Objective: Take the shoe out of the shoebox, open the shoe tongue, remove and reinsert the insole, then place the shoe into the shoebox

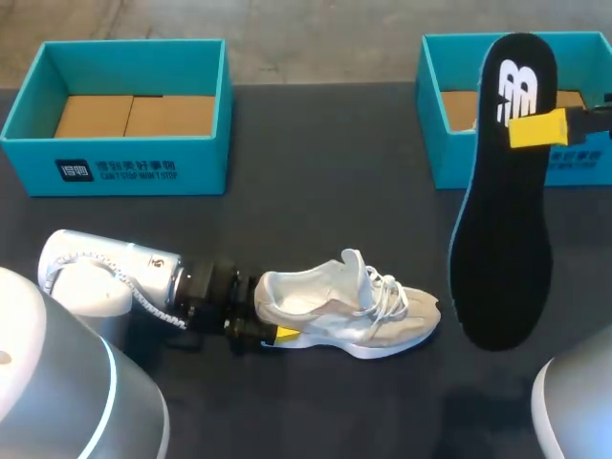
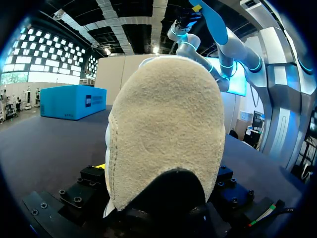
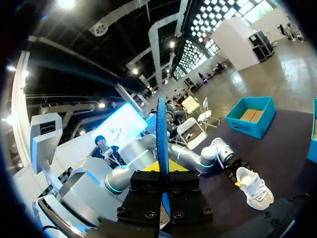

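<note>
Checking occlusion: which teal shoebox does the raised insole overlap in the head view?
The right shoebox, partly covered by the insole in the right hand; the left shoebox stands fully visible.

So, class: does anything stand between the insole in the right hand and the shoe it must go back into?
Nothing visible. Only bare table lies between the insole, held upright by the right hand, and the shoe; the left hand grips its heel.
</note>
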Controlling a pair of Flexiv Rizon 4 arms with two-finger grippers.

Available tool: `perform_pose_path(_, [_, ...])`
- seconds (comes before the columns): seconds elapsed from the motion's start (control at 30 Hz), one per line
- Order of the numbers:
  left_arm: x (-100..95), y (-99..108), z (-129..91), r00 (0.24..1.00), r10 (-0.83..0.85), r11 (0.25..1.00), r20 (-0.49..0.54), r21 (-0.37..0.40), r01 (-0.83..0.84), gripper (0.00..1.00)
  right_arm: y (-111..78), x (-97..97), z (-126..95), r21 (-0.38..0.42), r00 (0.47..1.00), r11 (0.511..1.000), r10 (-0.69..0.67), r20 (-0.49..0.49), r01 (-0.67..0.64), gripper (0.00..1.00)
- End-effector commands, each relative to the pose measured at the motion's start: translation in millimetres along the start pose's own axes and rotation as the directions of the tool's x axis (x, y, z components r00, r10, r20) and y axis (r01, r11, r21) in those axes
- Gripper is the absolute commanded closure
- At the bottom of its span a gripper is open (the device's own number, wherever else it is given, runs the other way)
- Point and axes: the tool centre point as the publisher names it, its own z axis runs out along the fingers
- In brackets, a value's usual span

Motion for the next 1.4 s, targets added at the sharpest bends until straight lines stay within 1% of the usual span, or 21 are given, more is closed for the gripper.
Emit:
perform_pose_path(0.03, [-0.5,2,2,1.000,0.000,1.000,0.000,0.001,0.000,1.00,-6.6,9.5,3,-0.198,0.992,0.980,0.015,0.128,0.010,1.00])
perform_pose_path(0.13, [-0.5,2,2,1.000,0.000,1.000,0.000,0.001,0.000,1.00,-3.0,8.7,7,-0.220,0.992,0.975,0.014,0.124,0.014,1.00])
perform_pose_path(0.23, [-0.5,2,2,1.000,0.000,1.000,0.000,0.001,0.000,1.00,0.7,3.2,15,-0.235,0.994,0.972,0.007,0.112,0.020,1.00])
perform_pose_path(0.37, [-0.5,2,2,1.000,0.000,1.000,0.000,0.001,0.000,1.00,5.3,-1.6,21,-0.244,0.995,0.969,0.001,0.101,0.024,1.00])
perform_pose_path(0.47, [-0.5,2,2,1.000,0.000,1.000,0.000,0.001,0.000,1.00,11.8,-1.6,25,-0.237,0.994,0.971,-0.020,0.104,0.044,1.00])
perform_pose_path(0.6, [-0.5,2,2,1.000,0.000,1.000,0.000,0.001,0.000,1.00,17.0,-2.6,26,-0.218,0.995,0.973,-0.055,0.086,0.072,1.00])
perform_pose_path(0.77, [-0.5,2,2,1.000,0.000,1.000,0.000,0.001,0.000,1.00,20.3,-7.5,26,-0.215,0.996,0.974,-0.067,0.058,0.078,1.00])
perform_pose_path(1.03, [-0.5,2,2,1.000,0.000,1.000,0.000,0.001,0.000,1.00,25.4,-11.6,28,-0.196,0.996,0.977,-0.067,0.061,0.078,1.00])
perform_pose_path(1.4, [-0.5,2,2,1.000,0.000,1.000,0.000,0.001,0.000,1.00,25.4,-11.6,28,-0.196,0.996,0.977,-0.067,0.061,0.078,1.00])
